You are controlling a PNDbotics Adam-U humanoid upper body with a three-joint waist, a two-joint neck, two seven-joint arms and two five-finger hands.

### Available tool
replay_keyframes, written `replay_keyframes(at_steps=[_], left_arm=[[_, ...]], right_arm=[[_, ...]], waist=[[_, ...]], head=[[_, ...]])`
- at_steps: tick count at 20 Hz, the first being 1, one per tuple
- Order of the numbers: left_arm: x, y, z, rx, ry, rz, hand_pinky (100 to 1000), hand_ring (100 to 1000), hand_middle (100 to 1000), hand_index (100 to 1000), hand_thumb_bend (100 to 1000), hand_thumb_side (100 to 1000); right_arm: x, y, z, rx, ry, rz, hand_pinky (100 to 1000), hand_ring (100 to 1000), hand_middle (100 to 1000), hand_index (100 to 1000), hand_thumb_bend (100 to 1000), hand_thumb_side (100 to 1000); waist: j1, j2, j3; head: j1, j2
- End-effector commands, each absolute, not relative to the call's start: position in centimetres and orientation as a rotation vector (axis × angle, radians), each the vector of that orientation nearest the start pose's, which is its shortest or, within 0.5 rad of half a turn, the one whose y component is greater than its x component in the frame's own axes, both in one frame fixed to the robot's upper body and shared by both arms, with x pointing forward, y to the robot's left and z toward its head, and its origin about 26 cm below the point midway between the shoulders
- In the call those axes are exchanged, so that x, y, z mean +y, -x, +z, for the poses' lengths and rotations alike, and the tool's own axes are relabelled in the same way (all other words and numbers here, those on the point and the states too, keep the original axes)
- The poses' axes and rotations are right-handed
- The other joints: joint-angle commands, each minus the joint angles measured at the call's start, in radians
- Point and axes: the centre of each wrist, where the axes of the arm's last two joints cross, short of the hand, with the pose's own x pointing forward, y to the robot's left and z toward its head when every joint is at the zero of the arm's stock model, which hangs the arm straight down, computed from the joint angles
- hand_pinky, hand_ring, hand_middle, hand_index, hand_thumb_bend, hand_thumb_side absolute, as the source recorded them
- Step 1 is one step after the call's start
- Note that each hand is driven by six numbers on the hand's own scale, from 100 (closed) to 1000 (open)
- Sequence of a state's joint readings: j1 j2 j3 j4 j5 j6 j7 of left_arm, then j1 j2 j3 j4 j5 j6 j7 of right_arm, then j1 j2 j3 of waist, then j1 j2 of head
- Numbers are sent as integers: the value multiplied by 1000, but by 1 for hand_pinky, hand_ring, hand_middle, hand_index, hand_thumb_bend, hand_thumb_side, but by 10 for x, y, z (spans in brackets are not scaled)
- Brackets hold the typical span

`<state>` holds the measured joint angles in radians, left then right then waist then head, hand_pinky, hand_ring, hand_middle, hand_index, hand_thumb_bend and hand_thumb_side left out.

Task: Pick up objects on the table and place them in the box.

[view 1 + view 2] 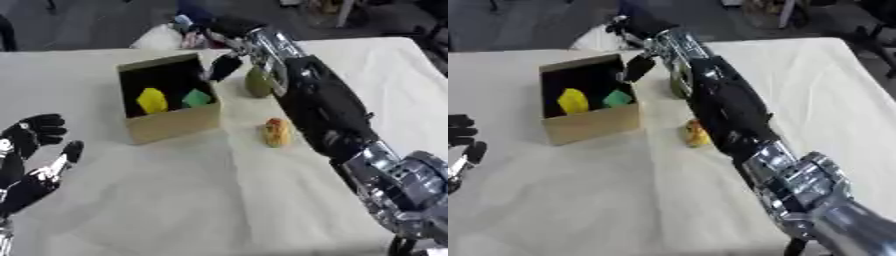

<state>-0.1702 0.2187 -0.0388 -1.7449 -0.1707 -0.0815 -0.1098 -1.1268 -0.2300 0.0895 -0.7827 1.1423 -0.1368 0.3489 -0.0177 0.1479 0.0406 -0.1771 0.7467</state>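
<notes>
The right hand (226, 64) reaches far across the desk (175, 200) and hangs over the right rim of the cardboard box (171, 125); whether its fingers are spread or curled I cannot tell. Inside the box lie a yellow piece (152, 100) and a green piece (197, 97), while just right of it stand a green pear (256, 84) and, nearer, an orange-yellow fruit (276, 132). The left hand (31, 150) hovers at the near left edge, fingers spread and holding nothing.

no readable text, labels or numbers, box (171, 125) sides apparently plain, view blurred
</notes>
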Motion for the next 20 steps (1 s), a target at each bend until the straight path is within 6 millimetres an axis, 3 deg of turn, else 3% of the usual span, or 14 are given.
replay_keyframes(at_steps=[1, 6, 12, 14, 16, 17, 19, 20], left_arm=[[264, -311, 96, -1957, -200, -498, 743, 730, 693, 782, 472, 392], [264, -311, 96, -1958, -201, -497, 743, 730, 693, 782, 471, 393], [263, -312, 98, -1965, -196, -494, 743, 731, 693, 783, 469, 394], [262, -312, 99, -1968, -193, -493, 743, 731, 693, 783, 468, 394], [262, -313, 99, -1970, -191, -492, 743, 731, 693, 783, 468, 394], [262, -313, 99, -1970, -192, -491, 743, 730, 693, 783, 467, 394], [263, -313, 99, -1969, -195, -489, 743, 730, 693, 783, 467, 394], [263, -313, 99, -1969, -195, -489, 743, 730, 693, 783, 466, 394]], right_arm=[[-218, -508, 232, -1367, 1002, 1428, 784, 812, 871, 1000, 329, 459], [-241, -512, 206, -1202, 972, 1377, 789, 818, 869, 999, 344, 494], [-237, -512, 173, -1063, 854, 1443, 793, 823, 856, 975, 353, 520], [-233, -512, 167, -1039, 838, 1460, 788, 810, 810, 914, 342, 481], [-231, -511, 163, -1033, 836, 1467, 768, 772, 724, 790, 300, 367], [-231, -511, 163, -1041, 851, 1465, 741, 720, 599, 659, 255, 207], [-231, -511, 168, -1091, 919, 1442, 709, 656, 486, 537, 219, 100], [-231, -511, 172, -1125, 962, 1423, 692, 623, 443, 490, 206, 100]], waist=[[-8, -15, -4], [-4, -11, -7], [5, -2, 1], [6, 0, 5], [7, 0, 8], [7, 0, 9], [6, 0, 11], [5, -1, 11]], head=[[6, -1], [9, -5], [4, -12], [2, -15], [2, -17], [3, -18], [5, -19], [6, -19]])
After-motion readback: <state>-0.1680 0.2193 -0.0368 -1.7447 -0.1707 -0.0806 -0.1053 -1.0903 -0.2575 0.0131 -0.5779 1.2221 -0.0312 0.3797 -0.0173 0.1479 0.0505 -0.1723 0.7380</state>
